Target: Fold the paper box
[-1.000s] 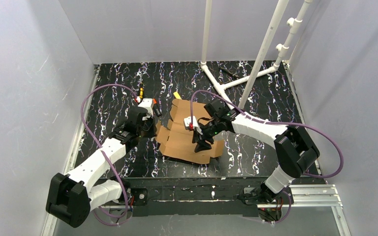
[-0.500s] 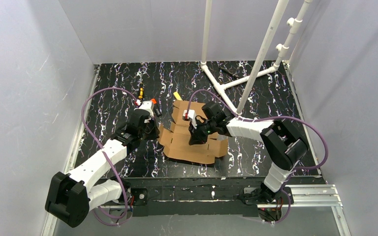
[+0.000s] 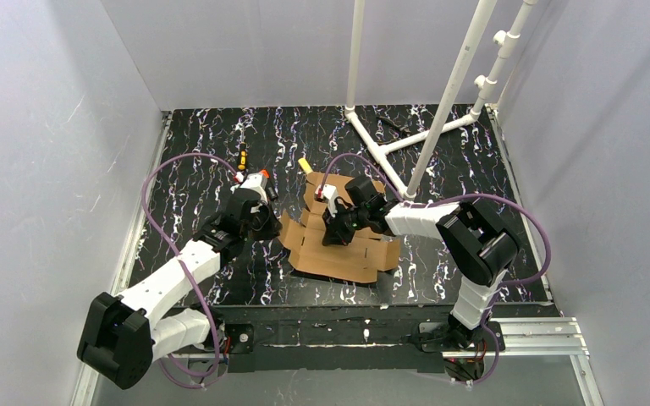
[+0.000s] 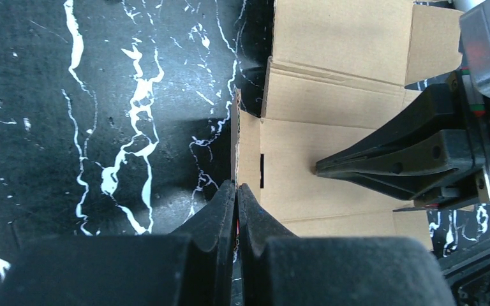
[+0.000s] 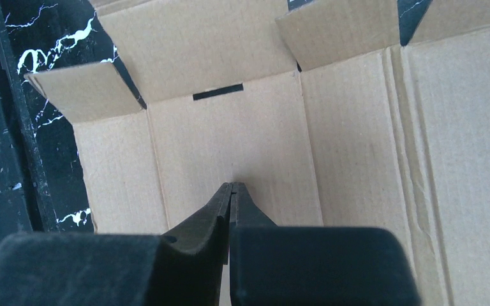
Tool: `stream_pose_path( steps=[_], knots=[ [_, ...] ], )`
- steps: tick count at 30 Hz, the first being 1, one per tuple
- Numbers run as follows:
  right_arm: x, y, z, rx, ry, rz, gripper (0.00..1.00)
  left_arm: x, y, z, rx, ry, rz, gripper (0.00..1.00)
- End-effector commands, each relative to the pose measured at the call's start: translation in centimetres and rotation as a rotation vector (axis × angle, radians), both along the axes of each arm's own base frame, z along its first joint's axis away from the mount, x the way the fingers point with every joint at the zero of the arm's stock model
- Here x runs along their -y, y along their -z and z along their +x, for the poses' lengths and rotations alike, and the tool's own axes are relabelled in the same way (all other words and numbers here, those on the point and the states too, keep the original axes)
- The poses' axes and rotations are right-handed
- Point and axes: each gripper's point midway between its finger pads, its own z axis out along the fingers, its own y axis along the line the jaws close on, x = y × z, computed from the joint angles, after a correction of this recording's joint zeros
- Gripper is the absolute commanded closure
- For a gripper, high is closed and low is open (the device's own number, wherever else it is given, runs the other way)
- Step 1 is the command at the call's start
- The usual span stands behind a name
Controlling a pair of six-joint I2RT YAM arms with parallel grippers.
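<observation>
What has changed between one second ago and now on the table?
The right gripper closed its jaws and moved slightly left and away over the paper box; it grips nothing visible. The box slid slightly to the right. The left gripper stayed shut at the box's left edge.

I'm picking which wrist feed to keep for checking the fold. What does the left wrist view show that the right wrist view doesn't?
Only left wrist: the left gripper, shut at an edge of the paper box, and the right gripper seen side-on, tips at a panel. Only right wrist: the right gripper's shut tips from behind. Both: the paper box, its double crease, its narrow slot and the marbled table.
</observation>
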Motion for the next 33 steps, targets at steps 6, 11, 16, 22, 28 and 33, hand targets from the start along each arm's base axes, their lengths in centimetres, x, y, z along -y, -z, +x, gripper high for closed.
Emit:
stream_pose_path(
  steps=[6,11,16,22,28,33],
  knots=[
    [-0.3,0.6,0.5,0.001,0.012,0.004,0.90,2.1,0.3,-0.7,-0.043,0.023,-0.113,1.00],
    [-0.3,0.7,0.5,0.000,0.009,0.003,0.90,2.7,0.4,-1.1,-0.071,0.028,-0.149,1.00],
    [-0.3,0.4,0.2,0.005,-0.016,0.009,0.90,2.3,0.7,-1.2,-0.064,0.012,-0.128,1.00],
    [-0.5,-2.8,-1.3,0.045,-0.202,0.041,0.83,-0.7,0.9,-0.3,0.009,-0.055,0.021,1.00],
    [1.4,-6.4,-3.4,0.154,-0.450,0.064,0.65,-2.1,-0.1,0.3,0.069,-0.071,0.090,1.00],
    [2.8,-6.7,-3.0,0.201,-0.490,0.037,0.52,-1.8,-1.9,2.6,0.147,0.053,0.234,1.00]
  ],
)
